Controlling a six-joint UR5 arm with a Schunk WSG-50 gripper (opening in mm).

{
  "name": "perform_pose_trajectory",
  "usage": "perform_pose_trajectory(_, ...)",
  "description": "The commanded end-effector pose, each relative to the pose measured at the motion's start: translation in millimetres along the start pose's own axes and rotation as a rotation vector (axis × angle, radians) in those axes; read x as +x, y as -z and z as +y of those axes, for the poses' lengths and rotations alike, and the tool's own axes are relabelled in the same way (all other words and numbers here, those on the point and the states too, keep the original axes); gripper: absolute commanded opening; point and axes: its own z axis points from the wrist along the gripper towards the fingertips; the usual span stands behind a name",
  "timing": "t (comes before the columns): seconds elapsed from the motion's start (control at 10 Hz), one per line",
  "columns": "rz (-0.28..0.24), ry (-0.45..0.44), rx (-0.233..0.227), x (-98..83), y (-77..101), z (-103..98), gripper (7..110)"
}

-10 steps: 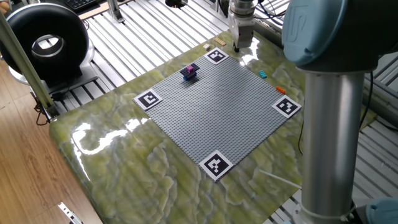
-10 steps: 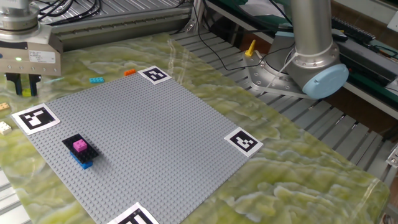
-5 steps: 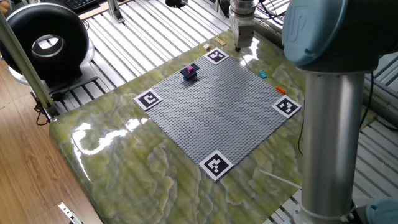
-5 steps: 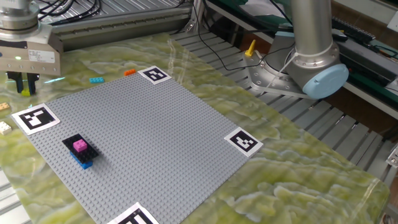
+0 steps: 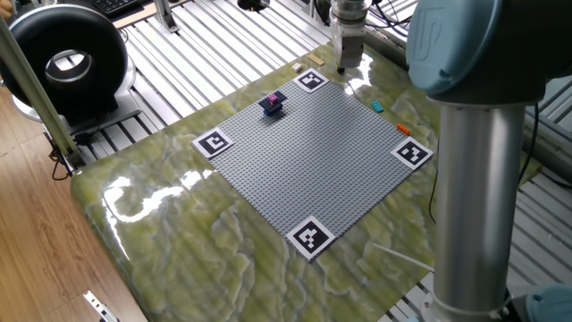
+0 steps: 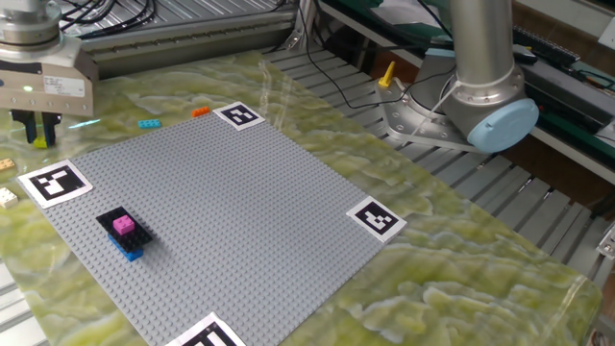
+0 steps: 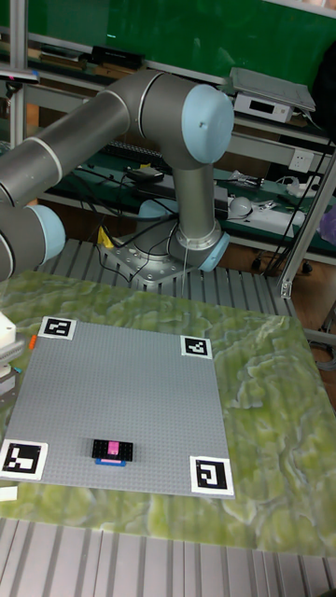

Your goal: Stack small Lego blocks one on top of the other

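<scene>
On the grey baseplate [image 6: 240, 211] stands a short stack [image 6: 123, 231]: a magenta brick on a black piece over a dark blue brick, also seen as the stack [image 5: 273, 103] and the stack [image 7: 112, 451]. My gripper [image 6: 36, 135] hangs just off the baseplate's corner, its two fingers nearly closed. A yellow brick [image 6: 38, 142] shows in the gap, and it looks to lie on the table. In the one fixed view the gripper [image 5: 340, 68] sits at the far edge. A cyan brick [image 6: 149, 123] and an orange brick [image 6: 201, 111] lie loose on the table.
Black-and-white marker tags [image 6: 53, 181] sit at the baseplate's corners. Tan bricks [image 6: 8, 197] lie by the left edge. The arm's base [image 6: 480, 96] stands at the back right. A yellow object [image 6: 387, 75] lies near it. Cables run along the far side.
The gripper has stayed in place, and the yellow brick stays low between its fingertips. The stack and the loose bricks have not moved.
</scene>
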Motion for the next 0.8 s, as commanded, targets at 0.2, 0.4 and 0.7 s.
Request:
perform_pose_trajectory(0.2,-0.053,-0.330,-0.068,-32.7,35.3,27.7,7)
perform_pose_trajectory(0.4,-0.024,-0.472,-0.084,-56.0,63.6,44.7,7)
perform_pose_trajectory(0.7,-0.073,-0.628,-0.172,-101.9,96.3,65.6,7)
